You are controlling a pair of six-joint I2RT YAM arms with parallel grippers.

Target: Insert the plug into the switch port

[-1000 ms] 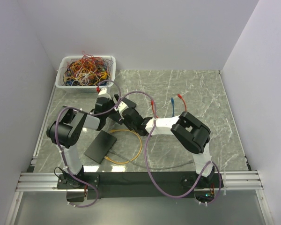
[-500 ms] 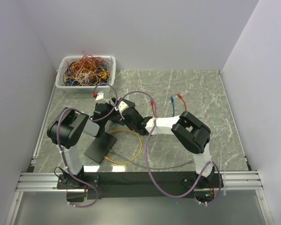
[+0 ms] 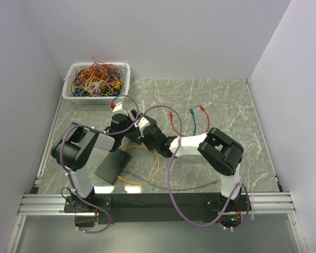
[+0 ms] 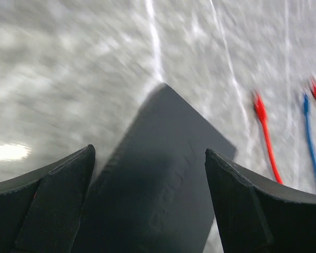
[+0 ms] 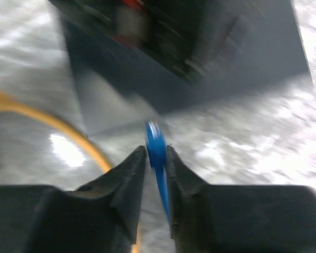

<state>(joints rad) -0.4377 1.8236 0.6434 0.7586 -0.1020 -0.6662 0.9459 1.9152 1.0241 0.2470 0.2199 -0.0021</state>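
The black switch [image 3: 112,165] lies flat left of mid-table. In the left wrist view it [image 4: 163,200] fills the space between my fingers. My left gripper [image 4: 148,153] is open and straddles its far end; in the top view it [image 3: 125,137] sits above that end. My right gripper [image 5: 156,150] is shut on a blue plug [image 5: 156,139] and holds it just short of the switch's side [image 5: 242,68]. In the top view my right gripper [image 3: 143,138] is right next to the left one. The ports are blurred and I cannot make them out.
A yellow cable [image 3: 147,164] loops on the table beside the switch and shows left of my right fingers [image 5: 52,124]. A red cable [image 3: 172,120] and the blue cable's tail [image 3: 191,118] lie mid-table. A white bin of tangled cables [image 3: 97,79] stands at the back left.
My left gripper has come toward the near side, over the switch's far end. My right arm has shifted slightly nearer and right, still holding the blue plug.
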